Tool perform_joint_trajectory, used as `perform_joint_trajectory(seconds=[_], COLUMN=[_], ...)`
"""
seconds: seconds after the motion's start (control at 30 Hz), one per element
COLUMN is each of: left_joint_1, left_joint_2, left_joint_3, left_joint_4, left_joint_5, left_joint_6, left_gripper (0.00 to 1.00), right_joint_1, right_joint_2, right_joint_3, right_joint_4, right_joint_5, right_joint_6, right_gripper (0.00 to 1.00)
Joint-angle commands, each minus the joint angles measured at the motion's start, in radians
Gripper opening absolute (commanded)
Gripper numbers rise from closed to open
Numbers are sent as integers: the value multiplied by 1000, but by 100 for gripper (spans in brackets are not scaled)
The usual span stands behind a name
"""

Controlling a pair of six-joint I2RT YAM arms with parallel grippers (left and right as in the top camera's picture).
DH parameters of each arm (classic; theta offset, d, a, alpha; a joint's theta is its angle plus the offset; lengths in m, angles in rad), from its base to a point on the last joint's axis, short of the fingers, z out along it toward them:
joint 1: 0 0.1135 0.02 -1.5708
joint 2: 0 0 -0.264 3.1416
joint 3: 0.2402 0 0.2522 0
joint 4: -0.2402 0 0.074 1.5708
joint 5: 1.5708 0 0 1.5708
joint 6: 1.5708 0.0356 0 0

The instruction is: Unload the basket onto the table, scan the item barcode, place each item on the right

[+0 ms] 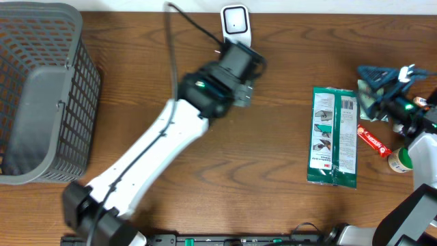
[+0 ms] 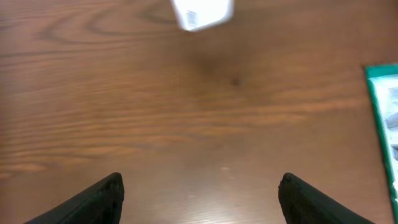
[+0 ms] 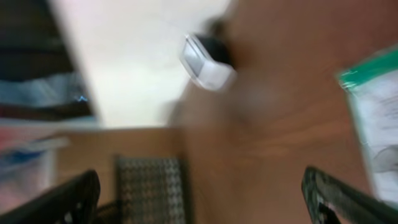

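Note:
A white barcode scanner stands at the table's far edge, near the middle. A flat green package lies printed side up on the wood to the right. My left gripper hangs open over bare table just in front of the scanner, holding nothing, and the package's edge shows at the right of the left wrist view. My right gripper is open and empty at the right side. Its blurred view looks across the table at the scanner and the package.
A grey mesh basket fills the left end of the table. By the right arm lie a teal item, a red tube and a small white and green bottle. The left arm crosses the middle.

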Motion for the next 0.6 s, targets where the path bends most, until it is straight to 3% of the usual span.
perform_joint_trajectory(seconds=[0.0,0.2,0.37,0.57], left_joint_1=[110,301,402,451], left_joint_2=[-145,-282,-303,-298], left_joint_3=[6,6,6,6], left_joint_4=[-18,-33,-67,-124], left_joint_5=[-25,-25,-26,-26], left_joint_6=[16,16,17,16], left_gripper=[79,80,80,80], right_joint_1=[41,212,417,560], right_joint_2=[-35,-55,-55,-54], right_joint_3=[27,159,216,215], right_joint_4=[-200,-539,-628,-617], right_joint_5=[309,817,1199,1261], right_joint_6=[-370,-519,-527,-528], right_gripper=[99,99,99,99])
